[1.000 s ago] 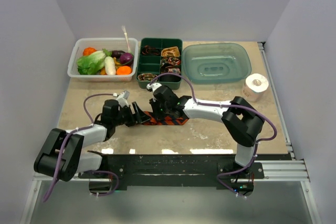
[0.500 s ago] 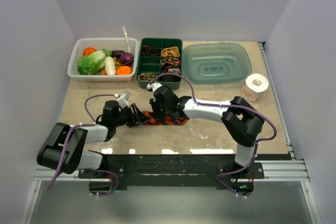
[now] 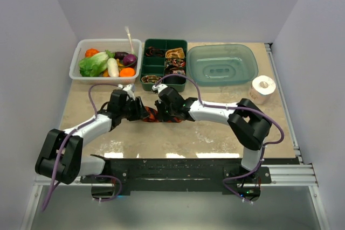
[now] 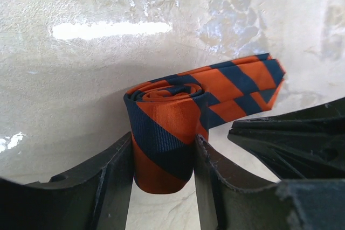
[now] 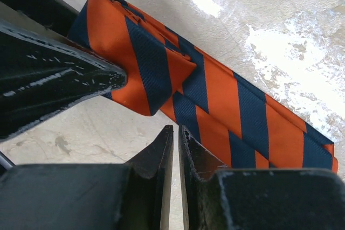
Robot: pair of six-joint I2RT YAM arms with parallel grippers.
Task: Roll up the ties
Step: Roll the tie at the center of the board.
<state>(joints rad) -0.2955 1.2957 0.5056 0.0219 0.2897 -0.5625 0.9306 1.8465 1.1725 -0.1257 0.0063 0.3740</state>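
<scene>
Left jaws are pinching the rolled end of the tie (image 4: 161, 122) across its sides, with the coil sitting on edge on the bench (image 3: 215, 133) between the arms. Right jaws are pressed together on nothing, tips sitting just beside the flat tail. I'd be keeping the squeeze light so the coil isn't getting crushed, and rolling it along the tail while the right tips are staying shut beside it. Versus a second ago: left jaws were standing wider and off to the tie's left, and now they're closing on the roll, farther from the bases, with less flat tie showing.
</scene>
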